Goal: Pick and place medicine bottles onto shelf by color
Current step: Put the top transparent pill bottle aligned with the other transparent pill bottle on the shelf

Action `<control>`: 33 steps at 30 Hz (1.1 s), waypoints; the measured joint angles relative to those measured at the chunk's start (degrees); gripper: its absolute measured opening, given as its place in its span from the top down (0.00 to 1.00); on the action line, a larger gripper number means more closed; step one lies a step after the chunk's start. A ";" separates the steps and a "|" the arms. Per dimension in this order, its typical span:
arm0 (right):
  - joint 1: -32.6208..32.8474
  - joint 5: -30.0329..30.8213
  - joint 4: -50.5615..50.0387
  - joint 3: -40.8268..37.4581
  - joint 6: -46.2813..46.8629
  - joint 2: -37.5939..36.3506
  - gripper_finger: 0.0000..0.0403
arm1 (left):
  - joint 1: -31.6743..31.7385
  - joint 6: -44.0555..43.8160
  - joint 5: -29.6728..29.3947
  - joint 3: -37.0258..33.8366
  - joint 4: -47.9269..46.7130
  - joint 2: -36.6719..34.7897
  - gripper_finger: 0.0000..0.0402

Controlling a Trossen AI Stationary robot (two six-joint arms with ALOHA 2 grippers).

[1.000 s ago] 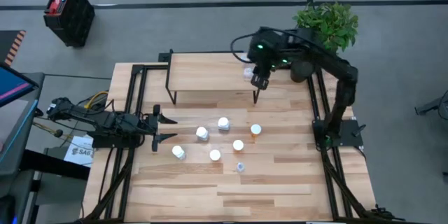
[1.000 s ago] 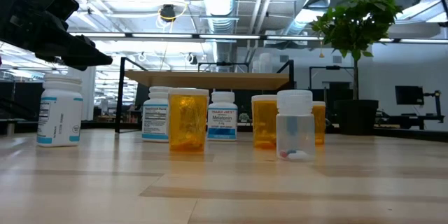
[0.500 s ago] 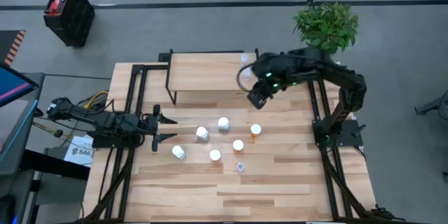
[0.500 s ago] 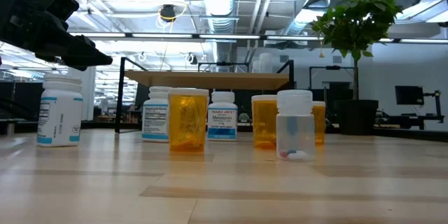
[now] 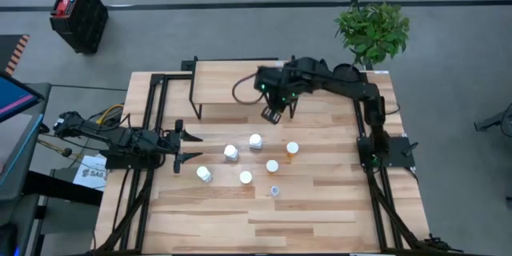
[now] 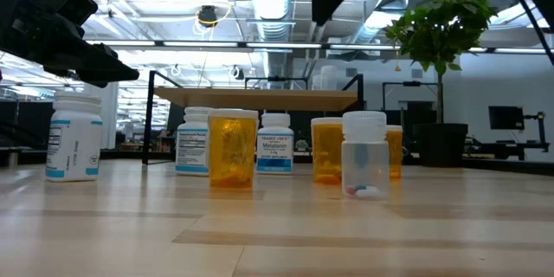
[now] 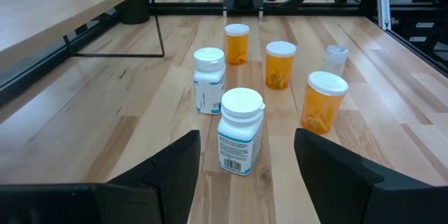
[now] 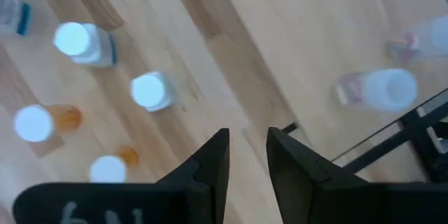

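Note:
Several small bottles stand upright on the table in front of the shelf (image 5: 228,80): white ones (image 5: 230,153) (image 5: 255,141), orange ones (image 5: 293,149) (image 5: 272,166), and a clear one (image 5: 274,190). Two clear bottles (image 8: 381,87) (image 8: 420,42) stand on the shelf top. My right gripper (image 5: 272,114) hovers above the table just in front of the shelf's near edge, fingers a little apart and empty (image 8: 248,157). My left gripper (image 5: 188,146) is partly open and empty at the table's left, facing the bottles; the closest is a white one (image 7: 240,129).
A potted plant (image 5: 372,28) stands at the table's far right corner. Black frame rails (image 5: 364,128) run along both sides of the table. The nearest strip of the table (image 5: 264,224) holds no objects. A black crate (image 5: 78,14) is on the floor beyond the table.
My right gripper has swung from over the shelf's right part toward the table's left and near side. It now hangs just in front of the shelf's near edge, and its arm has come into the top of the low view. The bottles on the table have kept still.

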 joint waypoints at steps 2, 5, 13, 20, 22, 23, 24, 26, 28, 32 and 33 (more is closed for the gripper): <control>-2.00 -1.92 0.02 -0.02 -3.98 -0.20 0.72 | 0.02 0.00 0.00 0.00 0.00 0.02 0.45; -4.02 -1.96 0.00 -0.02 -10.33 -1.62 0.72 | 0.00 0.00 0.01 0.00 0.00 0.02 0.45; -9.32 -2.07 0.02 0.02 -16.15 -5.57 0.72 | 0.02 0.00 0.01 0.00 0.00 0.02 0.45; -12.69 -2.40 0.02 0.02 -18.11 -5.65 0.72 | 0.00 -7.43 0.01 0.00 0.00 0.02 0.45; -13.17 -2.40 0.20 -0.69 -19.43 -5.56 0.72 | 0.00 -11.00 -0.16 0.00 0.11 0.00 0.45; -13.38 -2.40 0.11 -1.61 -20.54 -5.55 0.72 | 0.00 -12.02 -0.74 -0.02 0.23 0.00 0.45; -13.45 -2.41 0.04 -2.81 -21.68 -5.59 0.72 | 0.00 -12.54 -1.48 -0.02 0.38 0.01 0.45; -13.69 -2.48 -0.04 -5.60 -23.34 -6.10 0.72 | 0.00 -12.80 -3.08 -0.04 0.65 0.01 0.45; -13.68 -2.54 0.01 -7.77 -24.12 -6.89 0.72 | 0.02 -12.84 -4.09 -0.07 0.77 0.02 0.45; -13.38 -2.47 0.05 -10.62 -27.33 -7.41 0.72 | 0.01 -12.91 -6.24 -0.07 0.94 0.00 0.45; -13.19 -2.38 0.00 -11.42 -28.44 -7.41 0.72 | 0.00 -12.92 -6.88 -0.07 0.95 0.00 0.45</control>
